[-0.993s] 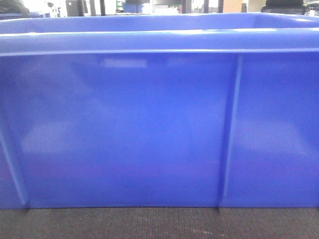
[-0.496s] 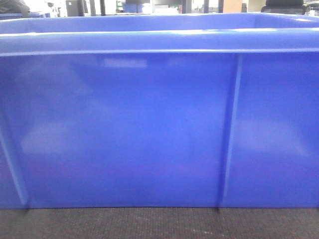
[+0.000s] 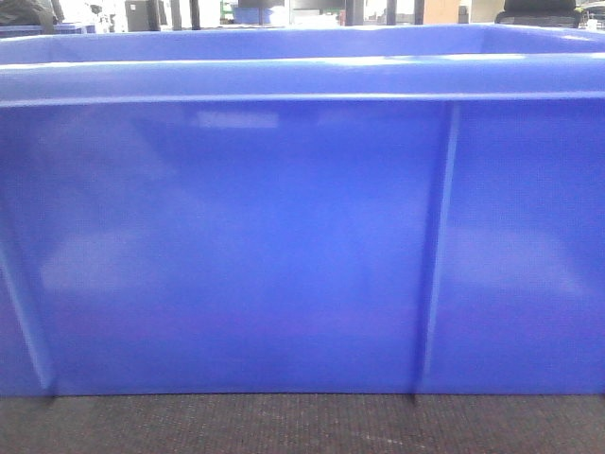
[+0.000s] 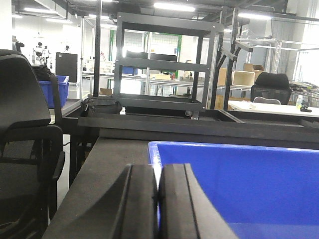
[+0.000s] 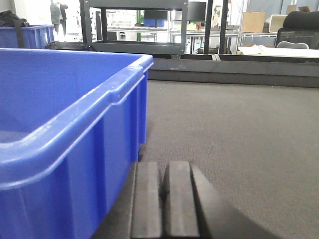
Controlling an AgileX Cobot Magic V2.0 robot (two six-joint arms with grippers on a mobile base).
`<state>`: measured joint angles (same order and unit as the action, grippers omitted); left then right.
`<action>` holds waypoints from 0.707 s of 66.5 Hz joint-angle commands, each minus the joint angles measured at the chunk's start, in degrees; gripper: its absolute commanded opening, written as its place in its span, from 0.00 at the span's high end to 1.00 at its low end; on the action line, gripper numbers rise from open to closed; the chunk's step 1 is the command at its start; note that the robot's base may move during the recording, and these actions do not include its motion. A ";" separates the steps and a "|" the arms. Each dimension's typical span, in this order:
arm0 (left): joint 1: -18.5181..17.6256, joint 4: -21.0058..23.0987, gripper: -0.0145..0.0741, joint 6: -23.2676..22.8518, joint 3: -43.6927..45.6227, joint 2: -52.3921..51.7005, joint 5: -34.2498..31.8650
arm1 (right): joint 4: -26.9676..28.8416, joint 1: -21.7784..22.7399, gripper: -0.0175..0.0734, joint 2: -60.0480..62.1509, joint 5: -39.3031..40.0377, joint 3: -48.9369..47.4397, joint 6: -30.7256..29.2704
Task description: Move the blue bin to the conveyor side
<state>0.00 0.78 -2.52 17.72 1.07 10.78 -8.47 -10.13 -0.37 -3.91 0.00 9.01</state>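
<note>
**Both claws closed beside the bin – risk of slip or tilt when it moves**

Front view: the blue bin (image 3: 284,246) fills almost the whole picture. Its wall is glossy smooth plastic with raised vertical ribs and a thick rolled rim at 12 o'clock. It stands on the dark woven surface (image 3: 302,426), seen as a strip at 6 o'clock. No arm and no conveyor rail shows here, so I cannot say on which side the conveyor lies.

Left wrist view: the left gripper (image 4: 158,209) sits at 6 o'clock, its two black ribbed pads pressed together with nothing between them. The blue bin (image 4: 239,189) lies toward 4 o'clock, its corner just behind the pads; whether they touch it I cannot tell. A black metal rack (image 4: 159,64) stands at 12 o'clock.

Right wrist view: the right gripper (image 5: 162,204) is also closed on nothing, at 6 o'clock. The blue bin (image 5: 65,139) rises at 9 o'clock, just beside it.

My judgement: the shiny wall gives little friction, so a push from closed pads may slide off. The rough textile could hold the base – then an uneven push from two sides may turn or tip the bin.
</note>
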 commanded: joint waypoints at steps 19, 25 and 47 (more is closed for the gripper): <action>0.10 -0.10 0.83 0.30 -0.04 -0.31 -1.11 | -1.56 0.27 0.91 0.37 3.61 0.00 -0.40; 0.10 -0.10 0.83 0.30 -0.04 -0.31 -1.11 | -1.56 0.27 0.91 0.37 5.03 0.00 -0.40; 0.10 -0.10 0.83 0.30 -0.04 -0.31 -1.11 | -1.56 0.27 0.91 0.37 5.03 0.00 -0.40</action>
<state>0.00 0.78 -2.42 17.72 1.07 10.78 -9.34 -10.13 -0.37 -0.52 0.00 9.01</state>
